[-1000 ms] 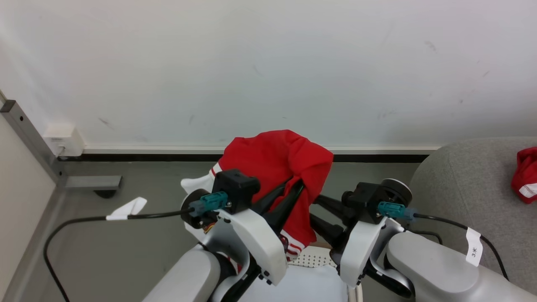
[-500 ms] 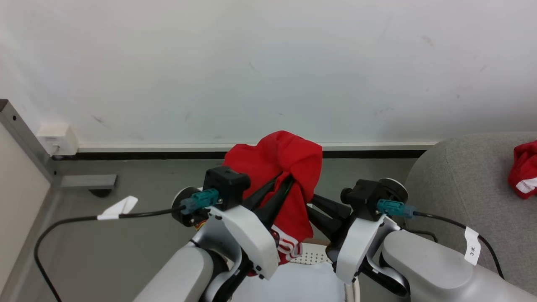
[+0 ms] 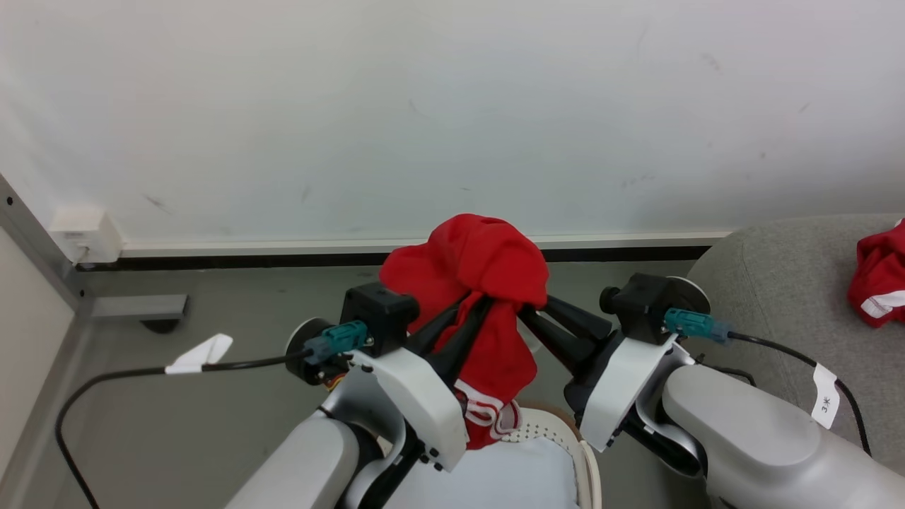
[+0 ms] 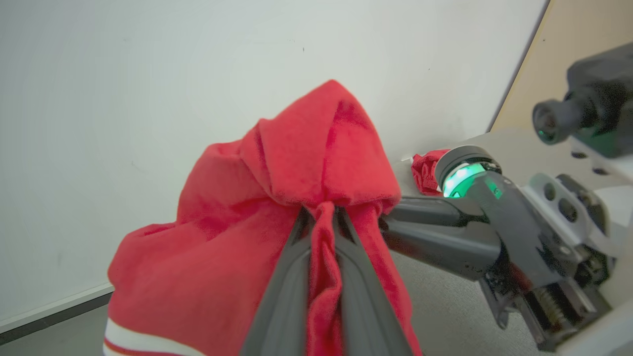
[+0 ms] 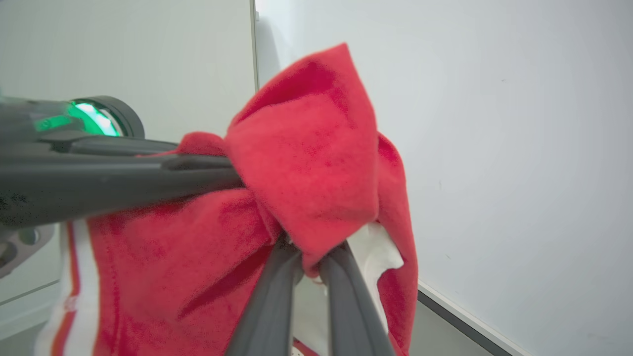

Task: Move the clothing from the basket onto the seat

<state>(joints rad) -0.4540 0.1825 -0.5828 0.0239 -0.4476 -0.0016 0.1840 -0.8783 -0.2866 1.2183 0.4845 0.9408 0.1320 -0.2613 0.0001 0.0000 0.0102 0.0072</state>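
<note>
Pinched between left gripper (image 3: 485, 304) and right gripper (image 3: 529, 312), both closed on it: soft, bunched red clothing (image 3: 472, 260) over perforated cream basket (image 3: 546, 427).

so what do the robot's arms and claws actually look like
The left forearm and right forearm are rounded pale grey, with white wrist shells. Each wrist has a black block with a teal plug and a black cable bearing a white tag. The left claw and right claw each have two long dark tapered fingers.

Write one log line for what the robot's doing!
left gripper: shut on red garment | right gripper: shut on it | basket: below garment | sofa: second red garment on it
</note>
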